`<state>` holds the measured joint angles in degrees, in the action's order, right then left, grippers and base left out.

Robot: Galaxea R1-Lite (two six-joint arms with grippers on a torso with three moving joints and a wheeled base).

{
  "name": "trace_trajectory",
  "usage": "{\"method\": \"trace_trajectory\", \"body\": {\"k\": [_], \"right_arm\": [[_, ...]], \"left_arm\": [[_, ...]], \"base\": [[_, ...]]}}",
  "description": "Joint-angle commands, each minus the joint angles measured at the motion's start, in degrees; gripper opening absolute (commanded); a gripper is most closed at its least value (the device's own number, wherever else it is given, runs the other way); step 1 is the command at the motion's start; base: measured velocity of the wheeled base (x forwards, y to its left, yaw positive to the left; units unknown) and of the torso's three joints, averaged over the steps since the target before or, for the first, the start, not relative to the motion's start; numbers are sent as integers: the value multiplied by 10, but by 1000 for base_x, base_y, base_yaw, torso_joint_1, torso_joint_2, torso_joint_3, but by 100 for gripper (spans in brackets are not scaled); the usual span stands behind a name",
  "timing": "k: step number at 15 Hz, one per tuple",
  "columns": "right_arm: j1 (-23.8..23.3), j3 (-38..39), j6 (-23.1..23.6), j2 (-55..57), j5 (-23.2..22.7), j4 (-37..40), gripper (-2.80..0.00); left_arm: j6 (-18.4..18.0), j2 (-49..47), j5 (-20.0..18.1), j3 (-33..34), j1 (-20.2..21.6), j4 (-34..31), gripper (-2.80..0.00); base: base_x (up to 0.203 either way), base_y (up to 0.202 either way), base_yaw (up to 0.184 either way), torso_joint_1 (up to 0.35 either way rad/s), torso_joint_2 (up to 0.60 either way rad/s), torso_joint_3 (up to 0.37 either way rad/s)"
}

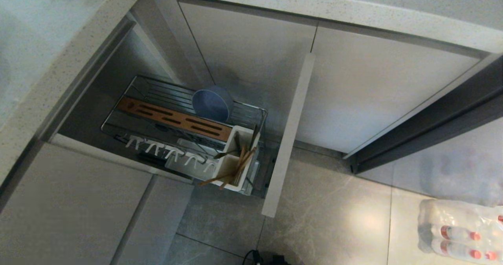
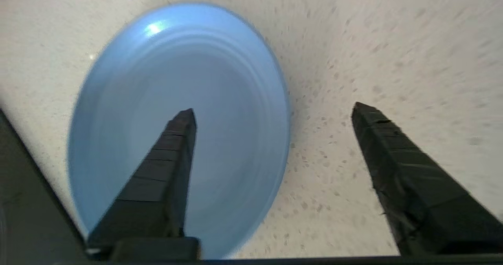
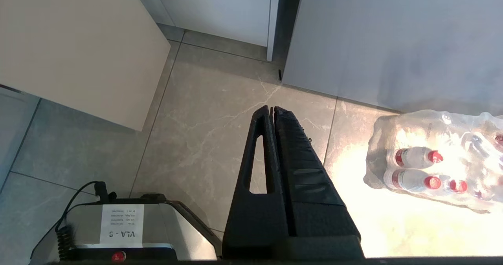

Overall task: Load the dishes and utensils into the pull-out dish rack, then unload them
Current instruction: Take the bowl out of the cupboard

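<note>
Closest in, the right gripper (image 3: 273,110) hangs parked above the floor tiles (image 3: 204,139), its fingers pressed together on nothing, with a shrink-wrapped pack of bottles (image 3: 432,167) off to one side.

Next out, the pull-out dish rack (image 1: 184,139) stands open below the counter. The small blue bowl (image 1: 212,103) leans on edge against the back wires beside the wooden strip (image 1: 175,119), and the chopsticks (image 1: 235,170) stick up out of the white caddy (image 1: 235,159), tilted. A darker utensil stands with them; whether it is the fork is hard to tell.

Up on the speckled countertop (image 2: 373,61), the left gripper (image 2: 273,110) is spread wide and empty. One finger (image 2: 173,155) hangs over the blue plate (image 2: 220,100), the other over bare stone beside it. The plate lies flat and appears free of both pads.

That plate looks light, stiff and smooth, likely slippery under rubber pads. The rim is the place to pinch it, one pad inside, one beneath the edge. The wrist points nearly level over the counter, fingers straddling the plate's near rim.
</note>
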<state>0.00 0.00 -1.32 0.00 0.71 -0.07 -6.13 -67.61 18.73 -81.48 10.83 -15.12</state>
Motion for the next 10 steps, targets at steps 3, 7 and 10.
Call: {"method": "trace_trajectory", "body": {"k": [3, 7, 10], "right_arm": [[0, 0, 0, 1, 0, 0, -280], [0, 0, 0, 0, 0, 0, -280], [0, 0, 0, 1, 0, 0, -280]], "left_arm": [[7, 46, 1, 1, -13, 13, 0], [31, 87, 0, -1, -35, 39, 0], [37, 111, 0, 3, -51, 55, -280]], "base": [[0, 0, 0, 0, 0, 0], [0, 0, 0, 0, 0, 0], [0, 0, 0, 0, 0, 0]]}}
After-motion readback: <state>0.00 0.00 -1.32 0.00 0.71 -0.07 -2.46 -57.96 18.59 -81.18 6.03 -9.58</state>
